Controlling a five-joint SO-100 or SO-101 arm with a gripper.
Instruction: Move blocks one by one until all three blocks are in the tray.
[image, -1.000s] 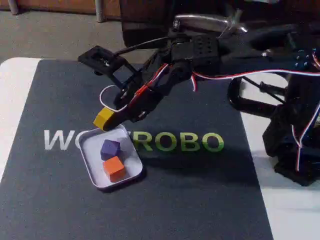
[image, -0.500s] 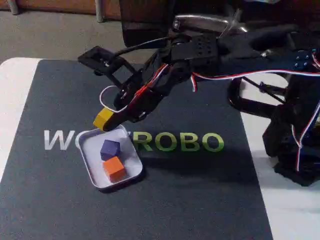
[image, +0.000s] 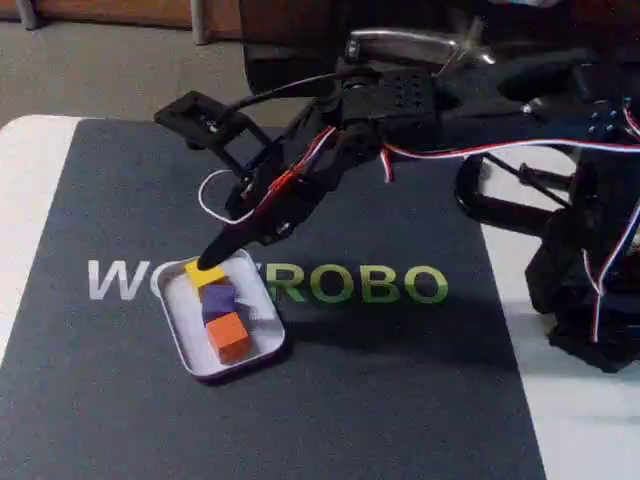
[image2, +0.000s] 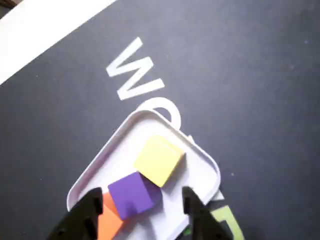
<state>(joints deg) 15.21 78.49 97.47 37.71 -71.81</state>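
The tray (image: 262, 349) sits on the dark mat with all three blocks inside. The yellow block (image: 199, 272) lies at its far end, touching the purple block (image: 218, 298), and the orange block (image: 229, 336) is at the near end. My gripper (image: 214, 262) hovers just over the yellow block, open and holding nothing. In the wrist view the two dark fingertips (image2: 91, 206) stand apart on either side of the purple block (image2: 134, 194), with the yellow block (image2: 159, 159) slightly tilted beyond it, the orange block (image2: 109, 223) at the bottom edge, and the tray (image2: 102, 152) rim around them.
The dark mat (image: 400, 380) carries the lettering "WOWROBO" and lies on a white table (image: 25, 170). The arm's black base and wiring (image: 590, 250) stand at the right. A dark clamp (image: 500, 205) sits near the base.
The yellow block, held above the tray's far rim before, now lies inside the tray. The gripper has opened.
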